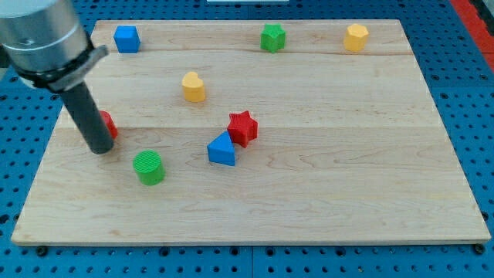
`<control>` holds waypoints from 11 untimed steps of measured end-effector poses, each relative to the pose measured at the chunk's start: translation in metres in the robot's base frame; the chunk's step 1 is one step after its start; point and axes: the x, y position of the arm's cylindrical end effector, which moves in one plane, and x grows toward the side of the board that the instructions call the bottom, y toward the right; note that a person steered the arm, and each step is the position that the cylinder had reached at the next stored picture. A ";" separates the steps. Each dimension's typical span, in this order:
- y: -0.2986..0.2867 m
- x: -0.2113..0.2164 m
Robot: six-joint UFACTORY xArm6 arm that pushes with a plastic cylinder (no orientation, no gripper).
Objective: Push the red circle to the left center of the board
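Red round plastic block (107,123) at left middle of pale wooden bench (324,201), mostly hidden behind dark rod. Tip (100,149) touching or just beside it, on its lower-left side. No claw on this arm, so nothing open or holding. Probably near goal already; only small nudge leftward needed.

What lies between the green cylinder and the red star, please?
In the camera view, the blue triangle sits between the green cylinder and the red star, touching the star; otherwise bare board.
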 end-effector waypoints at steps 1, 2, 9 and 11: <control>-0.028 -0.019; -0.033 -0.026; 0.007 -0.050; 0.019 -0.049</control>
